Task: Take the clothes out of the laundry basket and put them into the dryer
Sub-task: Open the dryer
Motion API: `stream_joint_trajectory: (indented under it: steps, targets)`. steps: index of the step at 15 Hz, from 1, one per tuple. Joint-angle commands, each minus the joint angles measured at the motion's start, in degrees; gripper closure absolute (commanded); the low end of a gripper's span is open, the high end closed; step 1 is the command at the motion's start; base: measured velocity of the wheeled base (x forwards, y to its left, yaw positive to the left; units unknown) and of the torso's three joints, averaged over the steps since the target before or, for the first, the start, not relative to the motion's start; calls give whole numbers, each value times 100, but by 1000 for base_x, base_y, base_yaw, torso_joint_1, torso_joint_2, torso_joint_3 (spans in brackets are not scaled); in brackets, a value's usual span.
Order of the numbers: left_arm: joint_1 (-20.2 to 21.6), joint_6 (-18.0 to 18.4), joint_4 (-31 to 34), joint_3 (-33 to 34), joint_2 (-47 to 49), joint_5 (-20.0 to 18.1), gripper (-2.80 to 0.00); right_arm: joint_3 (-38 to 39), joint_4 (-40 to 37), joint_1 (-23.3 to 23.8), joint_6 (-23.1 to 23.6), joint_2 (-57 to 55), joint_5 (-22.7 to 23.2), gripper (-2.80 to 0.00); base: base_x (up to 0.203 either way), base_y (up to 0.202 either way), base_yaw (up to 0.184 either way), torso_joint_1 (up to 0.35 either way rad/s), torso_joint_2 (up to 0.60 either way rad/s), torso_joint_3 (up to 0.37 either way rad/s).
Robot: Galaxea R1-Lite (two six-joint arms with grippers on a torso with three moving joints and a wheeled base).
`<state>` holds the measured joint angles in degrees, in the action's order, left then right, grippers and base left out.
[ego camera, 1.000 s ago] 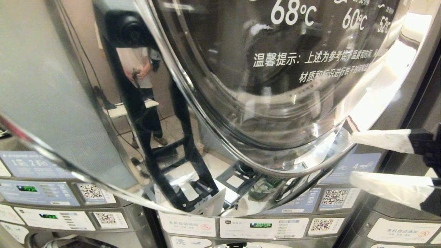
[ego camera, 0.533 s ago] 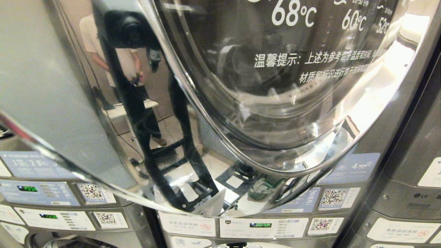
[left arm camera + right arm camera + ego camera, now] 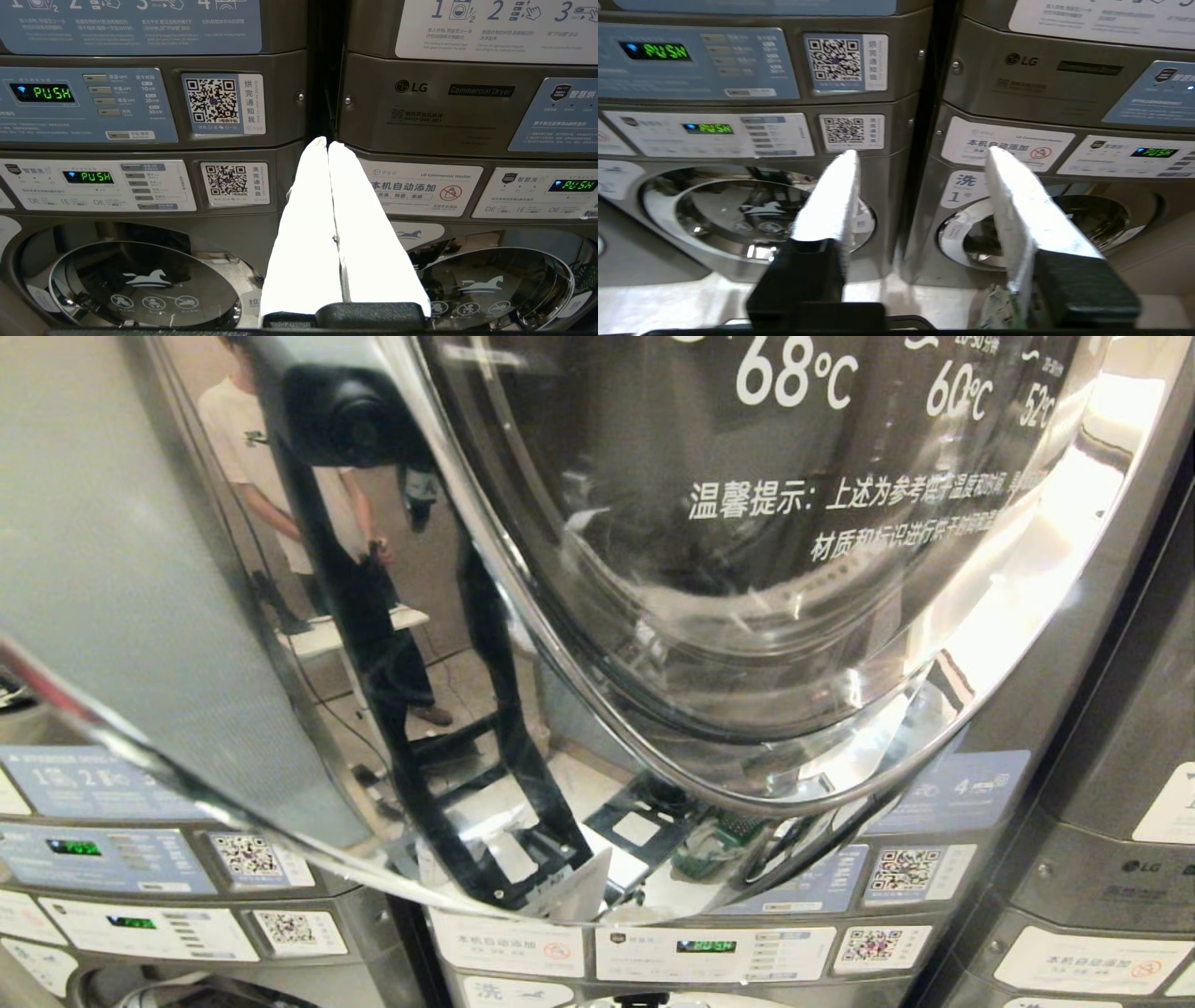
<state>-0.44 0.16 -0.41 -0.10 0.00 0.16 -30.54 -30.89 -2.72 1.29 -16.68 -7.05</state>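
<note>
Dryer door [image 3: 747, 616] fills head view centre, glass bowl curved. Crumpled greenish item, maybe clothes, at bottom of right wrist view; can't make it out. L gripper [image 3: 328, 144] pads pressed together, empty. R gripper [image 3: 920, 161] jaws apart, empty. Judgement: clothes soft, light, floppy; pinch bunched fold mid-garment.

The dryer door [image 3: 747, 569] fills the head view and runs off the frame at twelve o'clock, its printed temperature row clipped there; what lies behind its glass is lost in reflections. A person [image 3: 280, 476] mirrored in the chrome at ten o'clock is cut off above the shoulders. Neither hand appears in the head view. In the left wrist view the small print on the control panel [image 3: 88, 105] is too fine to read. In the right wrist view a crumpled greenish item [image 3: 994, 308] at six o'clock is half hidden behind the right hand [image 3: 920, 156], and cannot be identified.
</note>
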Motion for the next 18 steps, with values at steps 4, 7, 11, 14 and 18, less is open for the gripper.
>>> stream_joint_trajectory:
  steps: [4,7,11,14,18]
  targets:
    - [0,1,-2,1,-9,2,0,1413,1517,127,334,581,117,0,0,0,0,0,0,0]
    - [0,1,-2,1,-9,2,0,2794,2959,247,514,992,541,0,0,0,0,0,0,0]
    - [0,1,-2,1,-9,2,0,3060,3117,304,552,1692,773,0,0,0,0,0,0,0]
    - [0,1,-2,1,-9,2,0,3054,3116,307,15,1668,766,0,0,0,0,0,0,0]
    - [0,1,-2,1,-9,2,0,3045,3107,307,38,1668,766,0,0,0,0,0,0,0]
